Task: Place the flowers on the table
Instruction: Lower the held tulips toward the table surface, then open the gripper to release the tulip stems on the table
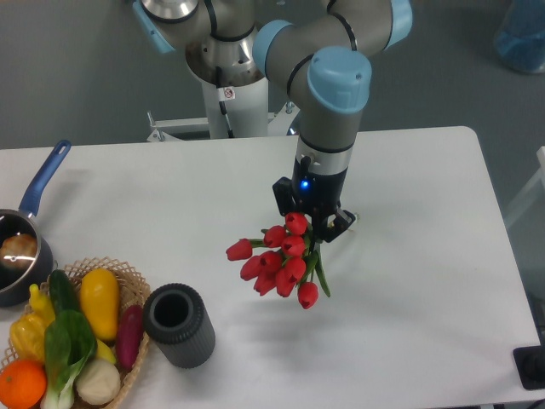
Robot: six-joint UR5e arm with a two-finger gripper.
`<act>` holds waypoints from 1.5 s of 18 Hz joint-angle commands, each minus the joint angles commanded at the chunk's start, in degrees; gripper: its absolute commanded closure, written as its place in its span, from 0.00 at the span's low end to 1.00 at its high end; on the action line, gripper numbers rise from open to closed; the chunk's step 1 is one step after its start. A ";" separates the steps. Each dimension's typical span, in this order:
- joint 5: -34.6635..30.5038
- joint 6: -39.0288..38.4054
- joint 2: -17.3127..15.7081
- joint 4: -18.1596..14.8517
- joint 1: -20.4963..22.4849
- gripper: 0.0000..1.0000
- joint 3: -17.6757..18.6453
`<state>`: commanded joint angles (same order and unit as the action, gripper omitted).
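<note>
Hand [313, 223] holds flowers [278, 259] above table [409, 281]; dark cylinder [179, 325] near.

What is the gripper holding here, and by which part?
The gripper holds the flowers, apparently by the stems just behind the red blooms; the exact contact is hidden. The bunch hangs above the table.

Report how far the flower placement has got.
Done: the flowers are picked up, gripped by the stems in the hand. In hand: the bunch hangs over the middle of the table, red heads drooping toward the dark cylinder; whether the lowest bloom touches the surface cannot be told. Left: lower the bunch onto the tabletop, open the hand and pull away.
</note>
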<state>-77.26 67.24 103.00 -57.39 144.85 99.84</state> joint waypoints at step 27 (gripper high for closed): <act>0.17 0.17 4.05 0.44 -1.50 0.04 0.79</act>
<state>-77.08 67.41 107.05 -56.95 143.35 100.64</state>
